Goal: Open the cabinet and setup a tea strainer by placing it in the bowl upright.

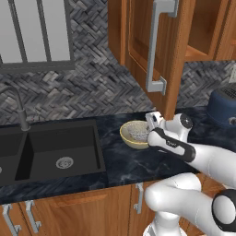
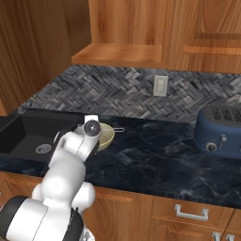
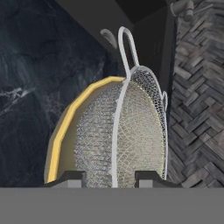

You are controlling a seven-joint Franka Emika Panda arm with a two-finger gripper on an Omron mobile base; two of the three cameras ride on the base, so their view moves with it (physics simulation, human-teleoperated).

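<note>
In the left base view the cabinet (image 1: 152, 50) door stands swung open above the tabletop (image 1: 115, 161), so that part of the task looks done. Below the door sits the bowl (image 1: 133, 134), with the tea strainer (image 1: 137, 130) resting inside it; the gripper (image 1: 151, 123) is at the bowl's right rim.

In the right base view the bowl (image 2: 106, 134) shows just beyond the wrist, between the black sink (image 2: 33, 134) and the blue toaster (image 2: 221, 132), which is well apart from the bowl. A thin handle wire sticks out past the bowl's rim toward the toaster.

In the hand view the tea strainer (image 3: 127, 131) sits within the bowl (image 3: 65, 131), its rim lying between the fingertips (image 3: 70, 178). Whether the jaws grip the rim or are slack around it I cannot tell. What seems left is letting go and checking that the strainer stands upright.
</note>
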